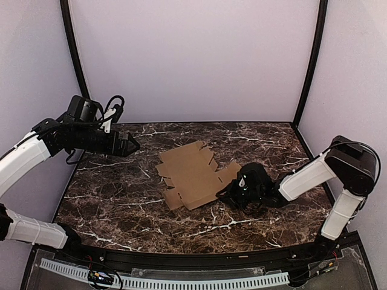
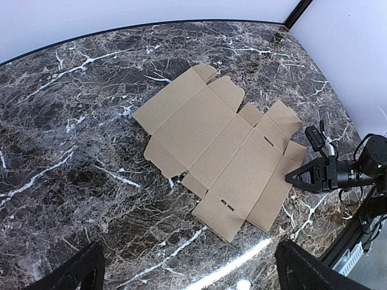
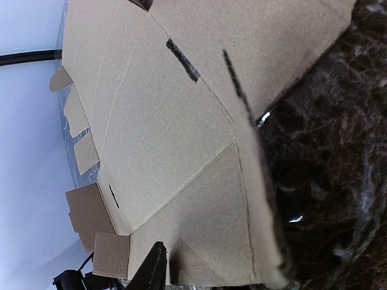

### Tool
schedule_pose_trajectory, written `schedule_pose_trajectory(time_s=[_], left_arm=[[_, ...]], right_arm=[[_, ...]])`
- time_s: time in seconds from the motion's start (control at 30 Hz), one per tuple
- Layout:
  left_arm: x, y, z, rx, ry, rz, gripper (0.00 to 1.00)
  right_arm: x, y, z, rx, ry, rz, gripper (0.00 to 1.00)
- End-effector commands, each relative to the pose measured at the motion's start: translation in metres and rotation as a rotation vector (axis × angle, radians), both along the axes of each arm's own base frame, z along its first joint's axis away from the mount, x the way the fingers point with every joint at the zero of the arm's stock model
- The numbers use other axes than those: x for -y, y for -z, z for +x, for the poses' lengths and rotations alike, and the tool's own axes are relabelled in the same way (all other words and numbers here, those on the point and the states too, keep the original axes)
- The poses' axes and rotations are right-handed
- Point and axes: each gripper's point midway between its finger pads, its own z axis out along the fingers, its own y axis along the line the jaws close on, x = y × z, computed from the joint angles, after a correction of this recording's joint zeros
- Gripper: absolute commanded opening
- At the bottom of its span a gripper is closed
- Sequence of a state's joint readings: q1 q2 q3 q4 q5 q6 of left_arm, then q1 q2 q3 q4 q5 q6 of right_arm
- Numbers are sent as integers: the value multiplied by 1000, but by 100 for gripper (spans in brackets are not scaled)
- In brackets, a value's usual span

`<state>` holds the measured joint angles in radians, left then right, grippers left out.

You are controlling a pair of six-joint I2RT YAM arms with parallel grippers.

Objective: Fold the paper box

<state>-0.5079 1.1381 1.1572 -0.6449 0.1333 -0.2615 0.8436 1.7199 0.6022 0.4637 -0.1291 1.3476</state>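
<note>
The paper box (image 1: pixel 193 172) is a flat brown die-cut sheet lying unfolded on the marble table; the left wrist view shows the whole of it (image 2: pixel 224 151). My right gripper (image 1: pixel 222 193) is low at the sheet's near right edge, its jaws closing onto that edge flap (image 2: pixel 289 178). In the right wrist view the cardboard (image 3: pixel 181 121) fills the frame, one dark finger (image 3: pixel 152 272) lies against it, and the other finger is hidden behind the flap. My left gripper (image 1: pixel 134 145) hangs open above the table's far left, nothing between its fingers (image 2: pixel 72 272).
The dark marble table (image 1: pixel 121 205) is walled by pale panels at the back and sides with black corner posts (image 1: pixel 72 54). A black rail with a white cable chain (image 1: pixel 181 281) runs along the near edge.
</note>
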Motion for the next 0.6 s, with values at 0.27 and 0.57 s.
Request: schedule_pose_trajectory(time_s=[0.27, 0.57], left_arm=[[-3, -10, -1, 11, -8, -7, 99], [-4, -24, -3, 39, -8, -26, 99]], right_arm=[[8, -32, 7, 113, 14, -23, 8], [7, -76, 15, 240, -5, -2, 0]])
